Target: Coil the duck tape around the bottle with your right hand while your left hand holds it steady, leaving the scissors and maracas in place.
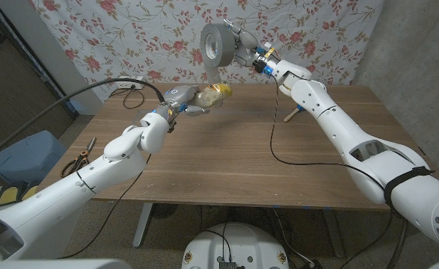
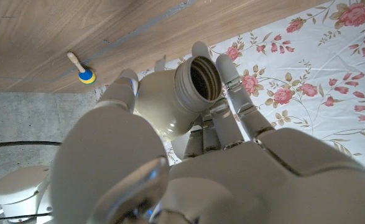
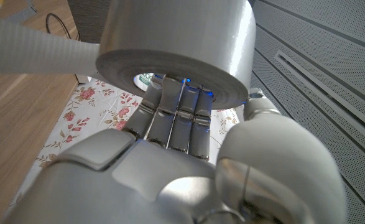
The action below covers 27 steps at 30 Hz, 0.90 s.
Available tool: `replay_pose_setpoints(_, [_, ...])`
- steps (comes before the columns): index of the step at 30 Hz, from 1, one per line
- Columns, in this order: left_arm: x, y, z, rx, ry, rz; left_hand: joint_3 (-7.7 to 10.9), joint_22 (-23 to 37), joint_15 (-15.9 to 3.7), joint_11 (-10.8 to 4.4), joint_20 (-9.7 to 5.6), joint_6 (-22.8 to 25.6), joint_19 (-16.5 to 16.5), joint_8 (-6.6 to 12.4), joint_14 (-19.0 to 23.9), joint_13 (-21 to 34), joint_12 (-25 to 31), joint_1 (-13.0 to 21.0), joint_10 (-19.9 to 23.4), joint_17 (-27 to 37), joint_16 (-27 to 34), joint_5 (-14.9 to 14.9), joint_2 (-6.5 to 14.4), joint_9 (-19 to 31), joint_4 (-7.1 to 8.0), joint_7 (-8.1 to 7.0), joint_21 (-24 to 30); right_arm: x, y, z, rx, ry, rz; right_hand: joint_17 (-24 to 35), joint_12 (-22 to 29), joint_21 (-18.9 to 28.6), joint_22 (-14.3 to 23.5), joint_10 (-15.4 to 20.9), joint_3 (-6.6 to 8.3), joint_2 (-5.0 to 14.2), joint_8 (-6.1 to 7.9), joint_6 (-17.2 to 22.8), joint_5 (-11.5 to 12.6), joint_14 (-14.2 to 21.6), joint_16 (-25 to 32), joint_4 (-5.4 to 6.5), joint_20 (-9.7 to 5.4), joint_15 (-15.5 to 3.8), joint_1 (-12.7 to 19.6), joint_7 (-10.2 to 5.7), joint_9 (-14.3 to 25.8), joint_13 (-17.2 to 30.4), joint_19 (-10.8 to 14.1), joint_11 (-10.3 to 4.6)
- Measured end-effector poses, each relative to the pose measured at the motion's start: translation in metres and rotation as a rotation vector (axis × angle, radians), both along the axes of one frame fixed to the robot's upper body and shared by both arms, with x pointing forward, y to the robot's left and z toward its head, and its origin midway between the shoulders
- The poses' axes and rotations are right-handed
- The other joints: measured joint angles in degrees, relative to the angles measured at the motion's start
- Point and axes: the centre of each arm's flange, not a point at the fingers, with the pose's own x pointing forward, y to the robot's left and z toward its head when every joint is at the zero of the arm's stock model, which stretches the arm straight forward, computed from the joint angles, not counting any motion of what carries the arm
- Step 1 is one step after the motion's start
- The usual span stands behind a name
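Holding the bottle (image 1: 213,95) up off the counter (image 1: 234,157), the left hand (image 1: 182,99) grips its body, with the fingers wrapped round it. In the left wrist view the open neck (image 2: 199,79) points back toward the camera, fingers (image 2: 232,93) on either side, so the body stays exposed for wrapping.

Above and just to the right of it, the right hand (image 1: 243,45) carries the tape roll (image 1: 218,42), its fingers (image 3: 176,118) threaded through the core — a grip that would let the roll turn as tape pays out. A pulled-out strip (image 1: 212,72) hangs from the roll down toward the bottle; its end seems to meet the bottle, though I cannot tell whether it has stuck.

My guess is that the coiling is at its start: the roll has to circle the bottle while the left hand keeps it from twisting. A slack strip could fold onto itself.

Scissors (image 1: 79,158) lie at the counter's left edge, well apart from the work. One maraca (image 1: 293,113) sits near the right forearm — an elbow swing could nudge it.
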Motion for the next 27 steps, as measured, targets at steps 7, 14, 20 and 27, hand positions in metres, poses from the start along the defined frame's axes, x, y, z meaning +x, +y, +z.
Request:
replay_pose_setpoints(7, [0.006,-0.005,0.002,0.041,0.093,-0.02,0.0,0.0,0.0,0.07,0.0,0.0,0.0,0.09,0.0,0.2,0.0,0.2,0.1,0.2,0.0,0.8,-0.2,-0.2,0.0,0.0,0.0,-0.004,0.006,0.006,-0.001,-0.039,0.031,0.0,0.4,1.0,-0.3,0.0,0.0,0.02,0.19,0.0,0.0,0.0,0.2,0.0,-0.1,0.0,0.0,0.0,0.0,0.1,-0.5,0.0])
replay_pose_setpoints(14, [0.009,-0.005,0.0,0.057,0.134,-0.009,0.0,0.0,0.0,0.01,0.0,0.0,0.0,0.74,0.0,0.5,-0.2,0.5,0.2,0.6,0.0,1.2,-0.5,-0.2,0.0,0.0,0.0,-0.01,0.008,0.011,-0.004,-0.073,0.056,0.0,0.4,1.9,-0.6,0.0,0.0,0.18,0.2,0.0,0.0,0.0,0.6,0.0,0.1,0.0,-0.2,0.0,0.0,0.1,-0.7,0.01])
replay_pose_setpoints(20, [0.009,-0.002,-0.001,0.05,0.146,0.001,0.0,0.1,0.0,0.09,0.01,0.0,0.4,0.74,0.0,0.8,-0.7,0.5,0.3,0.8,0.0,1.7,-0.5,0.0,0.0,0.0,0.0,-0.012,0.004,0.015,-0.019,-0.109,0.071,0.0,0.4,2.1,-0.8,0.0,0.0,0.18,0.24,0.0,0.0,0.0,0.6,0.0,0.06,0.0,-0.2,0.0,0.1,0.3,-1.3,0.01])
replay_pose_setpoints(27, [0.009,0.008,0.002,0.006,0.155,-0.013,0.0,0.2,-0.01,0.1,0.01,0.0,1.0,0.74,0.0,1.0,-0.9,0.6,0.7,1.3,0.0,1.8,-0.6,0.4,0.0,0.0,0.0,-0.01,-0.005,0.013,-0.053,-0.138,0.088,0.0,0.4,2.6,-1.1,0.0,0.01,0.17,0.24,0.0,0.0,0.0,0.9,0.0,0.0,-0.01,-0.2,0.0,0.2,0.2,-2.0,0.02])
